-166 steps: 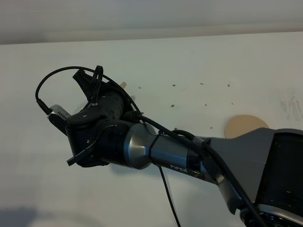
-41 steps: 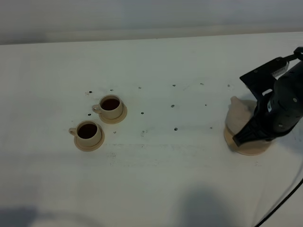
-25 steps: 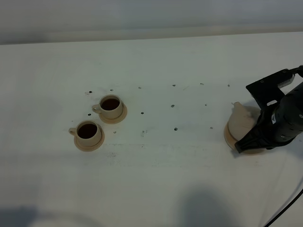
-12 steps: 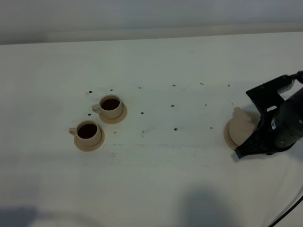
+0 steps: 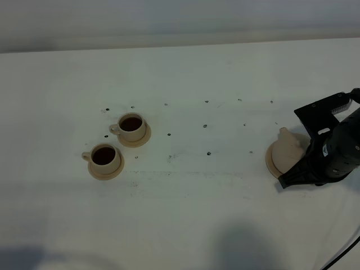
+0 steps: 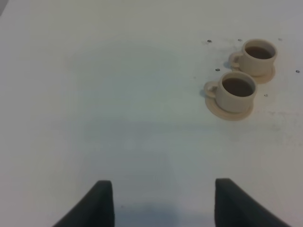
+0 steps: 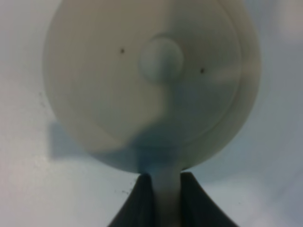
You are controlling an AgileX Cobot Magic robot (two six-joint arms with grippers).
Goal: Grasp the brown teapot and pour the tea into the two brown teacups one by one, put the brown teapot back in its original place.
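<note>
The brown teapot (image 5: 287,150) sits upright on the original place, a wide tan saucer (image 5: 271,164) at the right, spout pointing to the far left. My right arm's wrist (image 5: 329,151) hangs over its right side. In the right wrist view the right gripper (image 7: 166,193) is shut on the teapot's loop handle (image 7: 165,182), below the knobbed lid (image 7: 161,59). The two brown teacups (image 5: 133,126) (image 5: 105,157) stand on their saucers at centre-left, both holding dark tea. They also show as cups (image 6: 258,52) (image 6: 238,89) ahead of my open, empty left gripper (image 6: 163,208).
The white tabletop (image 5: 208,202) carries small dark specks (image 5: 208,153) between the cups and the teapot. The table's far edge meets a grey wall (image 5: 180,22). A black cable (image 5: 343,253) trails off the right arm at the lower right.
The right arm carried the teapot from over the cups to the right side. Over the last second it lowered the pot and settled it level on the wide saucer.
</note>
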